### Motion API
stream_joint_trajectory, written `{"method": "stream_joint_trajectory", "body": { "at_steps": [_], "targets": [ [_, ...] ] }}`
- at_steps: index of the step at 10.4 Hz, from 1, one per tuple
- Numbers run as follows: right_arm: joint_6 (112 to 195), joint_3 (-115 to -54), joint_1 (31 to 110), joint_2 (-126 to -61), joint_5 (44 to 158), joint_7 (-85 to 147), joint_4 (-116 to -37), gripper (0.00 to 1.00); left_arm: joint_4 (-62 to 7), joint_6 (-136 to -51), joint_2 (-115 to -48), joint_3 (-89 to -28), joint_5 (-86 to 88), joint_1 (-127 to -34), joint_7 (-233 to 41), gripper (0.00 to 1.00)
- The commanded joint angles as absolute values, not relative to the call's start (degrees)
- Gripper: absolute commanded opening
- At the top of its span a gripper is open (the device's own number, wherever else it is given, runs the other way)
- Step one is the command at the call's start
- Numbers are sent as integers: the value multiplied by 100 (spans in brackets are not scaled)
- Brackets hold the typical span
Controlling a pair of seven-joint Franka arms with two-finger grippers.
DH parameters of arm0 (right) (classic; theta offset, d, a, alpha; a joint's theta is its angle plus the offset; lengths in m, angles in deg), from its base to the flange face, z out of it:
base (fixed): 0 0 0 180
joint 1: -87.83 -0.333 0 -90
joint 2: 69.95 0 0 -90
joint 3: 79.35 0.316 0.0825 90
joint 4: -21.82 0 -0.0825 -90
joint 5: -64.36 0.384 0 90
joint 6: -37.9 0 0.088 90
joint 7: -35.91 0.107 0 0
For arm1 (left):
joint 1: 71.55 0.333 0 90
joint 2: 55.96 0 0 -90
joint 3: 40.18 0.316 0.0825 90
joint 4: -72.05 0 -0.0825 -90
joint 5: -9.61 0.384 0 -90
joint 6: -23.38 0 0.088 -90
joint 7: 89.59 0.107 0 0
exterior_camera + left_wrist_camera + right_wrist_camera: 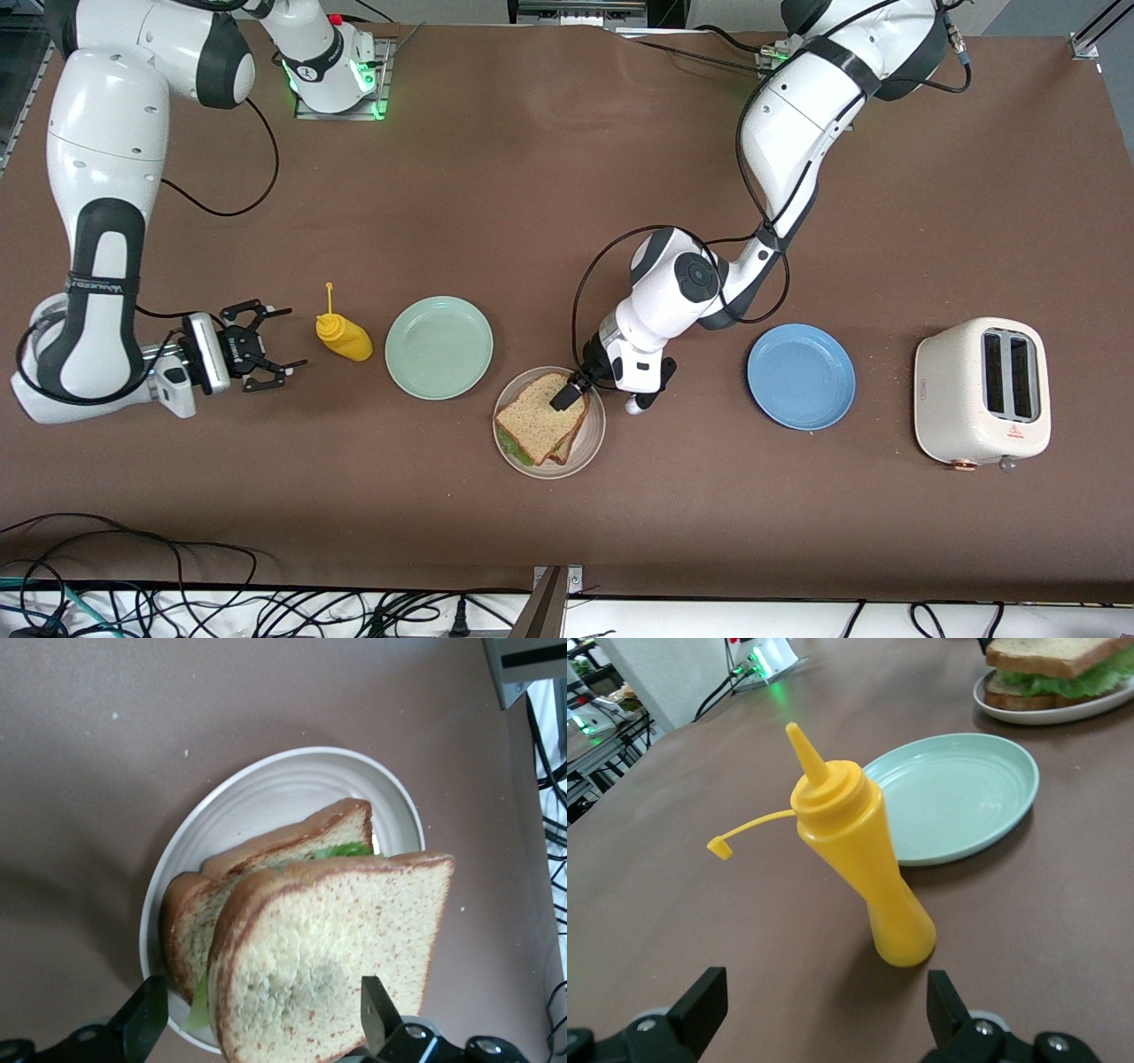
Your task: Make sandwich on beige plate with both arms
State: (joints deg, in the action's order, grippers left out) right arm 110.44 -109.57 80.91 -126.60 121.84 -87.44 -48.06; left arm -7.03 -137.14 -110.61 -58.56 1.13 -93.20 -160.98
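Front view: left gripper fingers apart over sandwich on beige plate, top slice released; right gripper fingers apart, moving beside mustard bottle.

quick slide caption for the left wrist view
Left gripper open over the sandwich stacked on the beige plate.

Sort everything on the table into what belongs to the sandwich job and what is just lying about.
Job:
- wholegrain bread-and-lettuce sandwich
- round beige plate under it
- left pincer, open over the sandwich
- right pincer, open beside the bottle

Lying about:
- yellow plastic squeeze bottle
- mint green plate
- blue plate
- cream toaster
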Motion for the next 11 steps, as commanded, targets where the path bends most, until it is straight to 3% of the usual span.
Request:
{"method": "stream_joint_trajectory", "body": {
  "at_steps": [1,8,11],
  "targets": [
    [10910,-11186,8107,-12261,12114,-7821,-4770,100,-872,-13527,-10984,-5759,424,-9440,-16087,100],
    [10988,-11134,7957,-11453,11896,-5026,-4813,100,-863,-12043,-10124,-5750,425,-9168,-16122,100],
    [11006,-10767,7975,-10838,11395,-3612,-4980,100,-846,-10561,-9395,-5715,704,-8677,-16061,100]
  ]
}}
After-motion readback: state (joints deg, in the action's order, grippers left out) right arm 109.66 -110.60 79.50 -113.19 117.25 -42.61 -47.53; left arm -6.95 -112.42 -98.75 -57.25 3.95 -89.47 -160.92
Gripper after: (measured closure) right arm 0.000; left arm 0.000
